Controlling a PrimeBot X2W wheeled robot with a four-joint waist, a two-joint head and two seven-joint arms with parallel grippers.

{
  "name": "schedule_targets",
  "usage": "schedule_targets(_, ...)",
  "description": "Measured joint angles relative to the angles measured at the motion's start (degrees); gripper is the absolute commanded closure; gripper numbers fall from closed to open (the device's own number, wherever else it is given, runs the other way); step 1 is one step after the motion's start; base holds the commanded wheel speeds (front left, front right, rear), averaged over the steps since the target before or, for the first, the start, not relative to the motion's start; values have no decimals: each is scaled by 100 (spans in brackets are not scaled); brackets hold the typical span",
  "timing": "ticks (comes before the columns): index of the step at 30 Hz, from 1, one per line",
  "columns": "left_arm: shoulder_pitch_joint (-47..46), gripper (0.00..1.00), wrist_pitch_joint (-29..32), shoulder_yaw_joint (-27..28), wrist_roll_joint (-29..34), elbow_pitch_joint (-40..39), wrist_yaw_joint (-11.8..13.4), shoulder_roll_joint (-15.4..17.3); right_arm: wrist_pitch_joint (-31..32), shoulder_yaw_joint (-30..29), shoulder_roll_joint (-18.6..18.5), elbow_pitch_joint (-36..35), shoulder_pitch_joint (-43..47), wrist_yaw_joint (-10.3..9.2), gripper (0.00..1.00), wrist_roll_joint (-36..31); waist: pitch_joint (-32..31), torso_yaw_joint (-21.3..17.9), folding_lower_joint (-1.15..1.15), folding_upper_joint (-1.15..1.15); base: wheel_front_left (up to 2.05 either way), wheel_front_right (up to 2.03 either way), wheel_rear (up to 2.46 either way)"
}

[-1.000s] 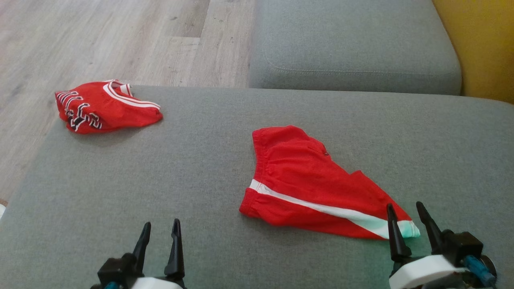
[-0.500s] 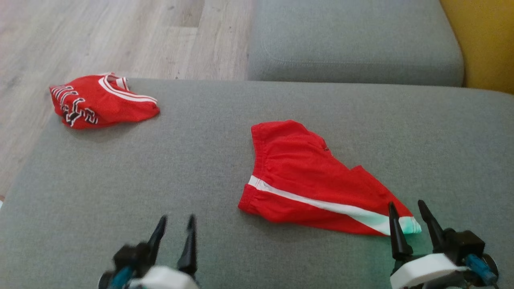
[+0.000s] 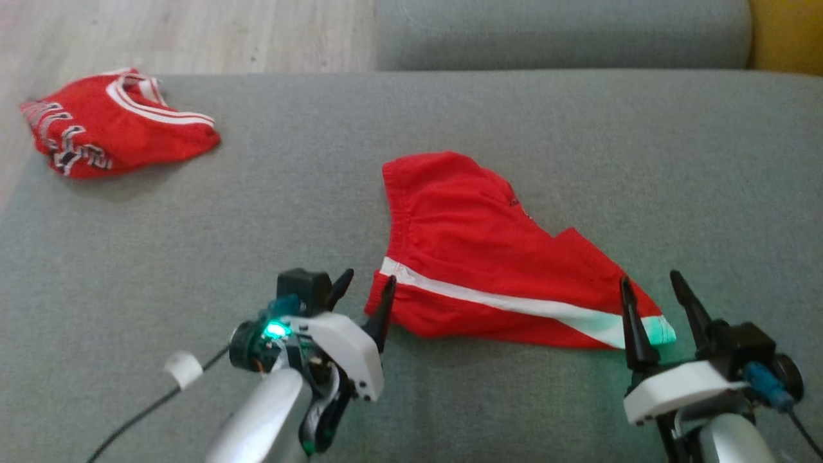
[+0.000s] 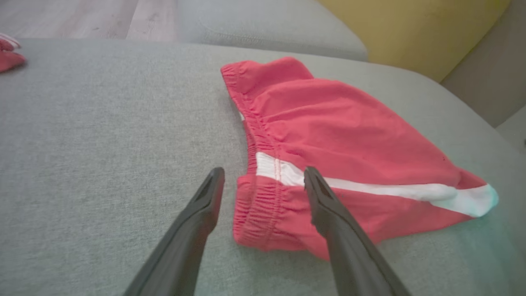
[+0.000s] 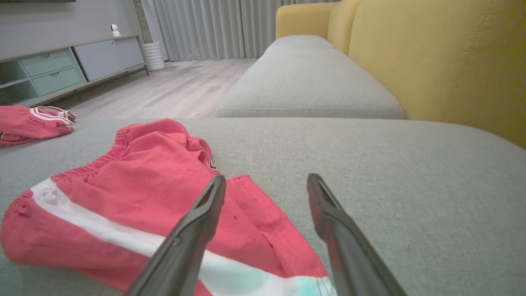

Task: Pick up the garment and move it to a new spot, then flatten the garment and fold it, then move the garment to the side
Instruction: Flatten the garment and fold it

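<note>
A grey sofa cushion (image 3: 193,257) serves as the work surface, with wooden floor (image 3: 193,32) beyond it. The red shorts (image 3: 463,244) lie rumpled near its middle, elastic waistband toward the left, white-striped leg hem toward the right. The left gripper (image 3: 370,278) holds its jaws apart astride the waistband's near corner; the right gripper (image 3: 649,278), jaws also apart, stands at the hem tip, likely so both ends can be pinched and lifted together. A second red garment (image 3: 116,128) sits well apart at the far left corner
</note>
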Motion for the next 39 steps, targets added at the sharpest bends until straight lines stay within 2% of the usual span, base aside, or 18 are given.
schedule_targets(10,-682,0,525,-69,-392,714,-100,-98,25,-88,0,-37,-184,0,0,-192,366,-352,-1,0,0,0,0)
schedule_targets(18,-705,0,683,-203,-448,656,-158,-111,-10,-110,0,22,-185,0,0,-191,384,-428,-1,0,0,0,0)
schedule_targets(19,-705,5,684,-230,-448,621,-157,-110,-10,-110,0,30,-185,0,0,-191,383,-430,-2,0,0,0,0)
schedule_targets(20,-705,19,684,-255,-448,595,-157,-110,-13,-111,0,40,-186,0,0,-190,380,-433,-1,0,0,0,0)
schedule_targets(21,-704,27,686,-269,-448,567,-155,-108,-18,-110,0,54,-186,0,0,-190,376,-436,-2,0,0,0,0)
schedule_targets(22,-704,42,686,-276,-441,539,-140,-102,-19,-110,0,63,-186,0,0,-190,372,-440,-2,0,0,0,0)
schedule_targets(24,-701,53,686,-278,-434,464,-133,-86,-32,-110,0,82,-187,0,0,-190,368,-445,-2,0,0,0,0)
schedule_targets(26,-699,73,681,-277,-434,410,-89,-85,-43,-110,0,110,-187,0,0,-190,365,-446,-2,0,0,0,0)
schedule_targets(27,-695,96,675,-277,-434,385,-80,-83,-42,-113,0,125,-187,0,0,-190,364,-444,-2,0,0,0,0)
schedule_targets(28,-689,100,665,-277,-434,358,-68,-81,-42,-113,0,135,-187,0,0,-190,364,-441,-2,0,0,0,0)
schedule_targets(39,-155,100,214,-256,-434,-71,214,1,409,-350,-1,571,-364,0,0,-479,465,-323,-2,0,0,0,0)
